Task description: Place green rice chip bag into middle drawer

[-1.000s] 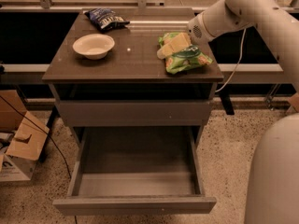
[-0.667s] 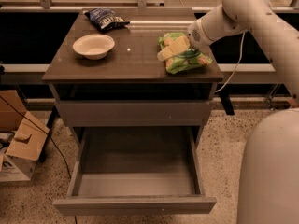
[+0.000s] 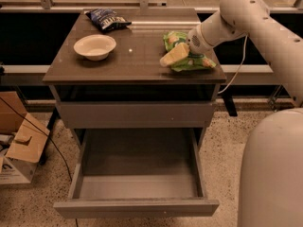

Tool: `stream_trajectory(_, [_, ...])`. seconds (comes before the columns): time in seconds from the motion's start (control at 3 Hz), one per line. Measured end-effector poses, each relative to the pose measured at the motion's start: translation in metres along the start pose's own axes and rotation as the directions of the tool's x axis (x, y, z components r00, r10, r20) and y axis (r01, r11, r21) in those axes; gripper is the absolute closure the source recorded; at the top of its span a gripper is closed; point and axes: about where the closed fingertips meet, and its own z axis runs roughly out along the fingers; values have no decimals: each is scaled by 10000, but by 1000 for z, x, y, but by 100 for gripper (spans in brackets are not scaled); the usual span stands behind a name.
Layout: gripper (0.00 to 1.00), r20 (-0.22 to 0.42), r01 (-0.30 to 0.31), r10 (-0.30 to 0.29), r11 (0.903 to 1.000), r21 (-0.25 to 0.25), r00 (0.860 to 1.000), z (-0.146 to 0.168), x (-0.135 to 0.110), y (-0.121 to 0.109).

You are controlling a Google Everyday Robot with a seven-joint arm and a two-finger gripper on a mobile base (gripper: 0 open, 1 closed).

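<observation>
Nearest the camera, the wide grey middle drawer (image 3: 137,167) stands pulled out with its dark floor exposed, ready to receive. Above it, the similar grey drawer front (image 3: 135,115) is shut. On the dark brown cabinet top (image 3: 137,60), near its right edge, lies the crinkly bright green rice chip bag (image 3: 196,63). My pale gripper (image 3: 174,56) sits over it, arm reaching in from the right, evidently placed for a pick. Apart or clamped, I cannot tell. A white round bowl (image 3: 94,46) sits left, a dark blue snack bag (image 3: 108,19) behind. The speckled floor (image 3: 222,145) carries a cardboard box (image 3: 23,141) at left.
</observation>
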Motion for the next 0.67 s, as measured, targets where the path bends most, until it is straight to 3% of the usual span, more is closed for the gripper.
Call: stream_trajectory(0.67, [66, 188, 694, -702, 9967, 430, 9974, -21, -11, 6])
